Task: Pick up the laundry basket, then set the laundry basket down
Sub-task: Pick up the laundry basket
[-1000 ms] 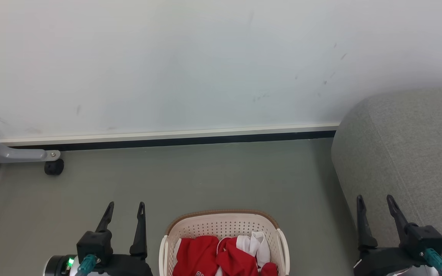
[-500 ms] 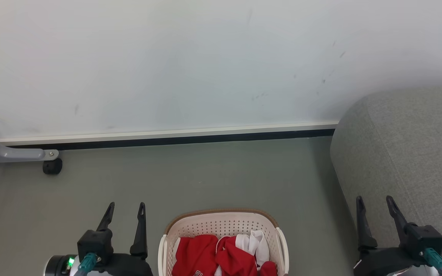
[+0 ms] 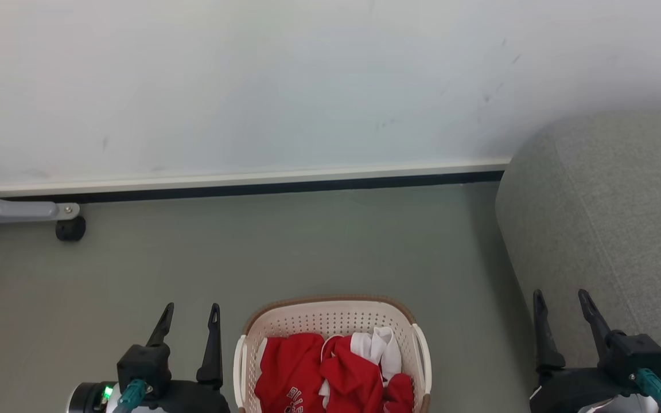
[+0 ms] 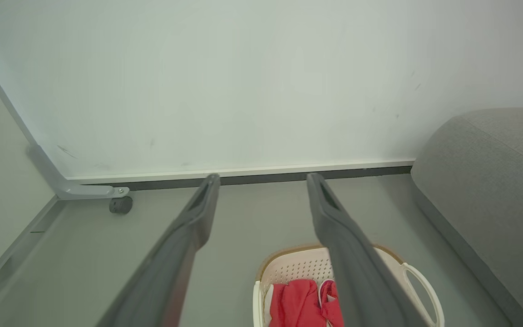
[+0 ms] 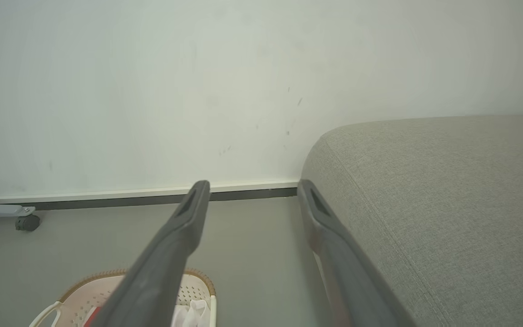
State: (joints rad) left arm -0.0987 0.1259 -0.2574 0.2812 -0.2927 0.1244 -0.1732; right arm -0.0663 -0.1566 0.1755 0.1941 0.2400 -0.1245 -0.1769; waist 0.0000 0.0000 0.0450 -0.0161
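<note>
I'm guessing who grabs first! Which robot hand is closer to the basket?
The left gripper: it sits just beside the laundry basket; the right gripper is farther off, by the grey sofa.

laundry basket (image 3: 330, 316) | look: cream-white perforated plastic, rounded-rectangular, brown woven-look rim, white handle on each side | state: upright, open-topped, holding crumpled red and white clothes (image 3: 319, 378) | place: standing on the grey-green floor (image 3: 307, 246), well apart from its far edge at the wall; near end cut off by the head view's lower edge
</note>
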